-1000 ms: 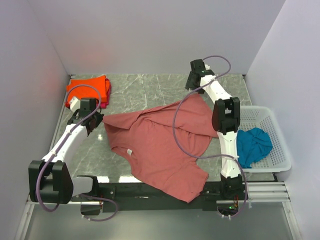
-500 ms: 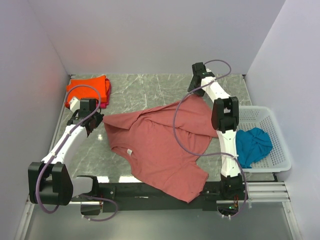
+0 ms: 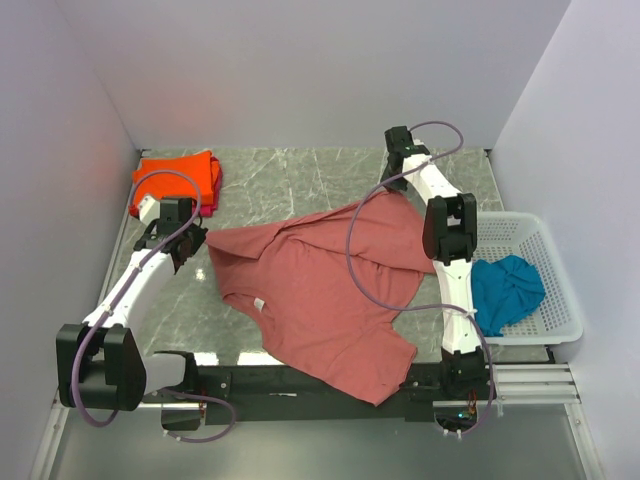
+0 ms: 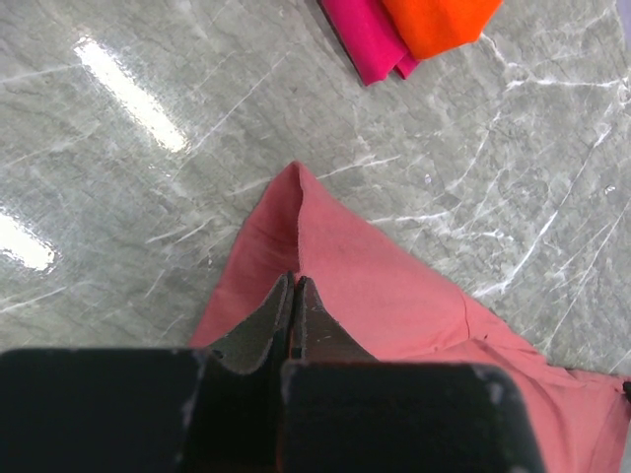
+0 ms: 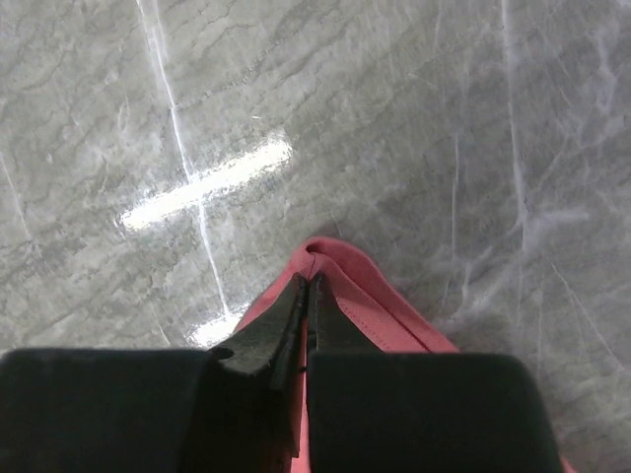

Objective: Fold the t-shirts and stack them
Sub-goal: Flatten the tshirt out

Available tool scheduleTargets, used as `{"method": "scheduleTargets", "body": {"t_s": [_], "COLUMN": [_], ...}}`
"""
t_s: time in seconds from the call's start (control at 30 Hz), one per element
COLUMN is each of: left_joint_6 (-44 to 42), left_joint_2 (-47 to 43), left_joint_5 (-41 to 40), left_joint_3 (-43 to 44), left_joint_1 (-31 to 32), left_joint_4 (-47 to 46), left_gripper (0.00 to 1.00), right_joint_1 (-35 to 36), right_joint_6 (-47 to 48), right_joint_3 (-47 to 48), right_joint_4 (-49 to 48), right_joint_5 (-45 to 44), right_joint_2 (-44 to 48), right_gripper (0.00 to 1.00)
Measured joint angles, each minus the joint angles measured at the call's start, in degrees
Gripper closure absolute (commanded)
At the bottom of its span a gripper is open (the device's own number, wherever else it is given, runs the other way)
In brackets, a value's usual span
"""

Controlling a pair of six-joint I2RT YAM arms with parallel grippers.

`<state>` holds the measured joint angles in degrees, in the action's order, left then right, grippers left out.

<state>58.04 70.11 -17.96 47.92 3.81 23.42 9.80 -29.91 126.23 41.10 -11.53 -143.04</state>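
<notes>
A dusty brick-red t-shirt (image 3: 320, 285) lies spread and rumpled across the middle of the marble table. My left gripper (image 3: 190, 243) is shut on its left corner (image 4: 296, 212), the cloth pinched between the jaws. At the far right, my right gripper (image 3: 393, 178) is shut on the shirt's far corner (image 5: 330, 258). A folded bright orange t-shirt (image 3: 180, 177) rests on a pink-red one (image 4: 370, 39) at the far left corner. A teal-blue t-shirt (image 3: 505, 290) is bunched in the basket.
A white plastic lattice basket (image 3: 560, 300) stands at the right edge beside the right arm. Pale walls close in the table on the left, back and right. The black rail of the arm bases runs along the near edge.
My right gripper has closed its jaws onto the far corner of the brick-red shirt after shifting slightly right. The left arm has held still.
</notes>
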Motion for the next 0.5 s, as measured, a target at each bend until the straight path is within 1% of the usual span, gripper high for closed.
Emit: {"method": "scheduleTargets", "body": {"t_s": [0.17, 0.27, 0.37, 0.5], "left_joint_6": [0.2, 0.2, 0.1, -0.2], "left_joint_2": [0.0, -0.5, -2.6, -7.0], "left_joint_5": [-1.4, -1.6, -1.6, -1.7], "left_joint_3": [2.9, 6.3, 9.1, 11.7], "left_joint_1": [0.0, 0.0, 0.0, 0.1], "left_joint_4": [1.1, 0.7, -0.8, -2.4], "left_gripper": [1.0, 0.99, 0.99, 0.99], "right_joint_1": [0.0, 0.0, 0.0, 0.1], "right_joint_6": [1.7, 3.0, 4.1, 5.4], "right_joint_3": [-0.3, -4.9, -12.0, -21.6], "right_joint_4": [-1.2, -3.8, -6.5, -12.2], "right_joint_5": [-1.3, -2.9, -4.9, -7.4], "right_joint_2": [0.9, 5.9, 15.3, 33.0], "right_gripper": [1.0, 1.0, 1.0, 1.0]}}
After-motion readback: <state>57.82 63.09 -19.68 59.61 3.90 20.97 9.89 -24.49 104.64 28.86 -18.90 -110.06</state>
